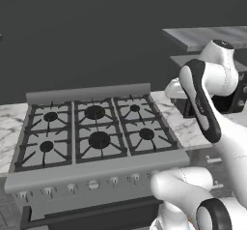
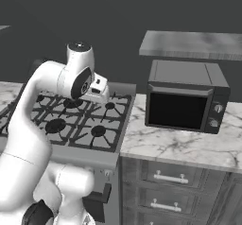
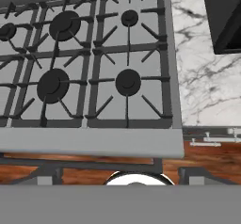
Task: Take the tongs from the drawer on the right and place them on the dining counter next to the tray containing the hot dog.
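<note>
My gripper (image 2: pixel 100 96) hangs above the front right part of the stove (image 2: pixel 80 125), pointing down at the burners, and appears open with nothing in it. The drawers (image 2: pixel 166 177) sit shut in the cabinet to the right of the stove, under the marble wall counter (image 2: pixel 175 146). In the hand view the top drawer's handle (image 3: pixel 205 143) shows at the lower right, below the counter edge. The tongs are hidden. The dining counter, the tray and the hot dog are out of view.
A black microwave (image 2: pixel 184 99) stands on the wall counter right of the stove. The stove's knob panel (image 1: pixel 91 183) faces me, with the oven door below. A grey shelf (image 2: pixel 194 44) juts out above the microwave. The wooden floor (image 3: pixel 212 159) lies below.
</note>
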Robot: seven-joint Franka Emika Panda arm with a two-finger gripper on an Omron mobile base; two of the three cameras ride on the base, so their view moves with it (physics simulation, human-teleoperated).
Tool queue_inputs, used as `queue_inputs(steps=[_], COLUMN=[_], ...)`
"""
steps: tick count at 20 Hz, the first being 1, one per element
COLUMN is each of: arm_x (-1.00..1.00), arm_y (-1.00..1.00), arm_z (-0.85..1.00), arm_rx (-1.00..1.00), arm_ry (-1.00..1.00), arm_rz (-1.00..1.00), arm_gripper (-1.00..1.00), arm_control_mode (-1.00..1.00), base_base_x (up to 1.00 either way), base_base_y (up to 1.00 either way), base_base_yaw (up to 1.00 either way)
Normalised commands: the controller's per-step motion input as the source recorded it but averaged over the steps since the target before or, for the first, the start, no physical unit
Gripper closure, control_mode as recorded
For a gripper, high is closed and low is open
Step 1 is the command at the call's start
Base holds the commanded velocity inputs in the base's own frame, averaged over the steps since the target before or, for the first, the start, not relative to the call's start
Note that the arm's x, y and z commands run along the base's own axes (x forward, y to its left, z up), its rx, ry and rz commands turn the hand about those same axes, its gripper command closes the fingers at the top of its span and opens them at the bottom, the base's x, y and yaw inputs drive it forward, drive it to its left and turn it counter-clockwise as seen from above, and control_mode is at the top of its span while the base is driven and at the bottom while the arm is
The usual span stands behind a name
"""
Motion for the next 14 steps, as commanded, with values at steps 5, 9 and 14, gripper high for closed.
queue_inputs(steps=[5, 9, 14], arm_x=[-0.44, -0.26, -0.04], arm_y=[-0.41, -0.36, -0.51], arm_z=[-0.07, -0.05, -0.11], arm_rx=[0.12, 0.14, 0.17], arm_ry=[-0.1, -0.11, -0.09], arm_rz=[-0.08, -0.14, -0.17], arm_gripper=[-1.0, -1.0, -1.0], arm_control_mode=[-1.0, -1.0, -1.0], base_base_x=[0.0, 0.0, 0.0], base_base_y=[0.0, 0.0, 0.0], base_base_yaw=[0.0, 0.0, 0.0])
